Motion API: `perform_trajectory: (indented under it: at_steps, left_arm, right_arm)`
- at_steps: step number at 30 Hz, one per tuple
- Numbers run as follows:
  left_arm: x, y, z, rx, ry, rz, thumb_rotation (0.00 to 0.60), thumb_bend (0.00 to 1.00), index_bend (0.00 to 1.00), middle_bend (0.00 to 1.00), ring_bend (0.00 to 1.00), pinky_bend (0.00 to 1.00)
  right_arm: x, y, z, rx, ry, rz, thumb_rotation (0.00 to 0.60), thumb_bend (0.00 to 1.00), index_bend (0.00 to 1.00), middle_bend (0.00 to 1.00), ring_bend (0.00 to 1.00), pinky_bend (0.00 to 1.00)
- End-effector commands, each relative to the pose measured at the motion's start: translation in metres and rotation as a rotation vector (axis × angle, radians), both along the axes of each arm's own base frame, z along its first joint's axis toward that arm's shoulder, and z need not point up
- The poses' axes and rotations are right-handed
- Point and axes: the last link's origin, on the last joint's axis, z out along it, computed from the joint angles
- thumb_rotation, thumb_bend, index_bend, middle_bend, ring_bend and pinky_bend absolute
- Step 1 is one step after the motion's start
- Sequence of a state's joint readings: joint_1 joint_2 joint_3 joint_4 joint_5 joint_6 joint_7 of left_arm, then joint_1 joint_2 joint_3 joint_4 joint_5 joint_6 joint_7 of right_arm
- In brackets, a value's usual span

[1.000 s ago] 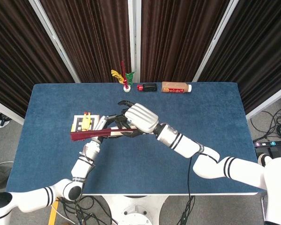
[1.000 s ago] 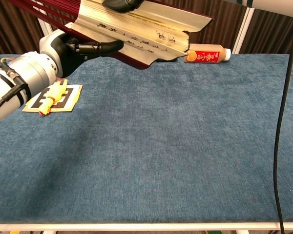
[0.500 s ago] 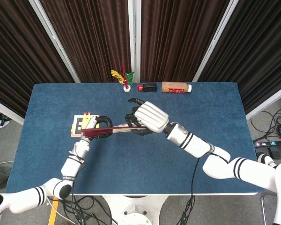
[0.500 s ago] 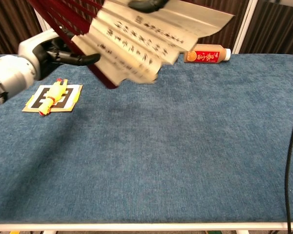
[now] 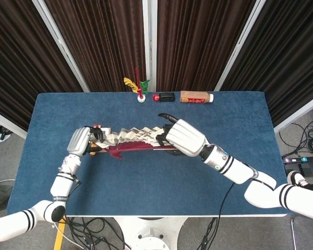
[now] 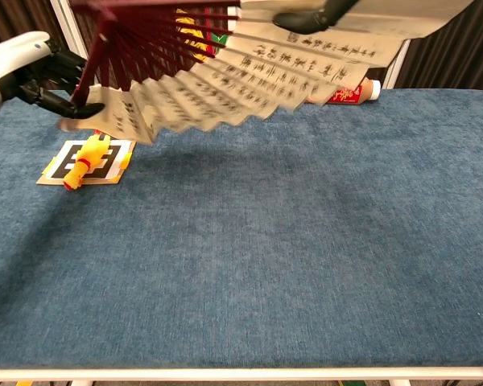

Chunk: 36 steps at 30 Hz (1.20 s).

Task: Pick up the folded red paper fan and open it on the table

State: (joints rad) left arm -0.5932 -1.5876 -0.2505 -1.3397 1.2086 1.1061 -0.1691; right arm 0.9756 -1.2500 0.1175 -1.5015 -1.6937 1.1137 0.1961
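Note:
The red paper fan (image 5: 133, 140) is spread wide and held in the air above the blue table (image 5: 224, 120). Its cream pleated leaf with dark writing (image 6: 249, 76) and red ribs (image 6: 137, 40) fill the top of the chest view. My left hand (image 5: 81, 140) grips the fan's left end, seen again as the left hand (image 6: 32, 72) at the chest view's upper left. My right hand (image 5: 182, 138) holds the right end; only its dark fingers (image 6: 306, 18) show in the chest view.
A yellow toy on a marker card (image 6: 88, 159) lies under the fan's left end. Along the table's far edge stand a small feather shuttlecock (image 5: 140, 88), a dark object (image 5: 166, 97) and a lying bottle (image 5: 195, 97).
The two hands have moved apart, left hand leftward and right hand rightward, and the fan has gone from barely fanned out to widely spread.

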Motion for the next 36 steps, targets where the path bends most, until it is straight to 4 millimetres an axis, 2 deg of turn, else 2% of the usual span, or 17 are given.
perform_trajectory:
  at_steps: [1,7,19,22,23,26,28,31,33,34,36]
  left_arm:
    - [-0.005,-0.006,0.007,0.063,0.133,-0.003,0.6,0.38,0.73,0.7,0.58,0.39]
    - [-0.002,-0.009,0.007,0.098,0.222,-0.01,0.6,0.38,0.72,0.69,0.58,0.39]
    - [0.0,-0.01,-0.004,0.158,0.367,-0.04,0.6,0.38,0.69,0.67,0.58,0.39]
    - [-0.001,-0.008,-0.014,0.16,0.417,-0.054,0.6,0.38,0.64,0.65,0.58,0.39]
    - [-0.001,-0.007,-0.018,0.162,0.431,-0.057,0.6,0.37,0.63,0.64,0.58,0.39]
    - [-0.001,-0.004,-0.026,0.18,0.457,-0.061,0.6,0.35,0.57,0.6,0.55,0.38]
    - [-0.002,-0.003,-0.03,0.189,0.484,-0.064,0.6,0.32,0.49,0.54,0.51,0.38]
    - [-0.003,-0.003,-0.038,0.186,0.514,-0.065,0.6,0.24,0.32,0.39,0.35,0.32]
    - [-0.004,-0.003,-0.041,0.181,0.522,-0.062,0.6,0.17,0.24,0.3,0.25,0.29]
    - [-0.004,-0.003,-0.042,0.179,0.525,-0.059,0.6,0.11,0.2,0.25,0.2,0.27]
    - [-0.004,-0.003,-0.043,0.177,0.519,-0.052,0.6,0.05,0.16,0.2,0.16,0.25]
  right_arm:
    - [-0.013,0.013,0.003,-0.065,0.057,0.035,0.6,0.95,1.0,0.82,0.52,0.13]
    - [-0.03,0.022,0.002,-0.143,0.117,0.064,0.6,0.95,1.0,0.82,0.52,0.12]
    - [-0.059,0.025,-0.007,-0.23,0.201,0.113,0.6,0.94,1.0,0.82,0.5,0.08]
    - [-0.07,0.024,-0.015,-0.243,0.213,0.125,0.6,0.89,0.98,0.8,0.48,0.06]
    - [-0.075,0.022,-0.019,-0.251,0.212,0.133,0.6,0.84,0.96,0.79,0.47,0.05]
    - [-0.087,0.018,-0.027,-0.268,0.207,0.119,0.6,0.64,0.81,0.73,0.41,0.02]
    - [-0.095,0.015,-0.031,-0.278,0.206,0.1,0.6,0.51,0.65,0.66,0.34,0.0]
    - [-0.108,0.012,-0.039,-0.275,0.211,0.03,0.6,0.26,0.29,0.46,0.17,0.0]
    - [-0.116,0.01,-0.043,-0.255,0.229,-0.037,0.6,0.14,0.09,0.31,0.06,0.0]
    - [-0.118,0.01,-0.045,-0.244,0.234,-0.062,0.6,0.09,0.03,0.23,0.03,0.0]
    - [-0.122,0.01,-0.046,-0.234,0.239,-0.107,0.6,0.02,0.0,0.09,0.0,0.0]
